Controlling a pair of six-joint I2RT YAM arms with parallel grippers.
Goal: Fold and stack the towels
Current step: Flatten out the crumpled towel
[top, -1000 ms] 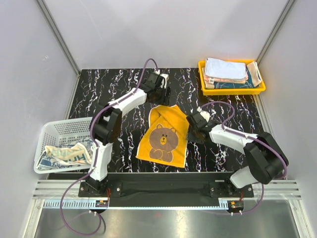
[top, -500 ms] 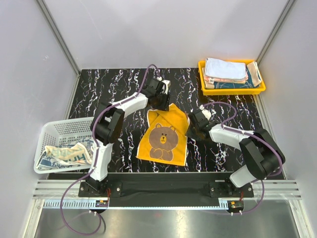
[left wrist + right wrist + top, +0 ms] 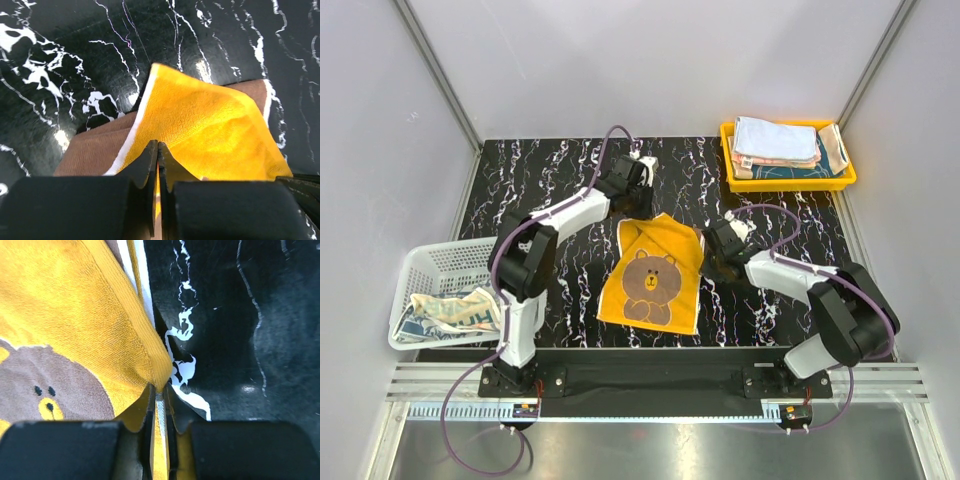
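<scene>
**A:** How does the orange-yellow towel (image 3: 650,280) handle, do you think?

**B:** Soft and light, I'd judge. It's limp terry that sags wherever it isn't held. It's neither fragile nor slippery, so pinching the hem at the corners is the sensible way to take it.

**A:** Which is where the arms are?

**B:** Only the right one. The left end effector (image 3: 157,147) is shut and empty just above the towel's far part, and a brown underside shows beside it. The right end effector (image 3: 159,390) is pinched shut on the far right corner, with the cloth bunched up at its tips.

**A:** And where does it lie?

**B:** In the middle of the bench (image 3: 550,180), mostly flat, between both arms.

**A:** Which way does it run?

**B:** Its long axis runs far to near, with the near end leaning slightly left. The bear's head points away from the bases, so folding the far edge towards the near one would halve its length.
</scene>
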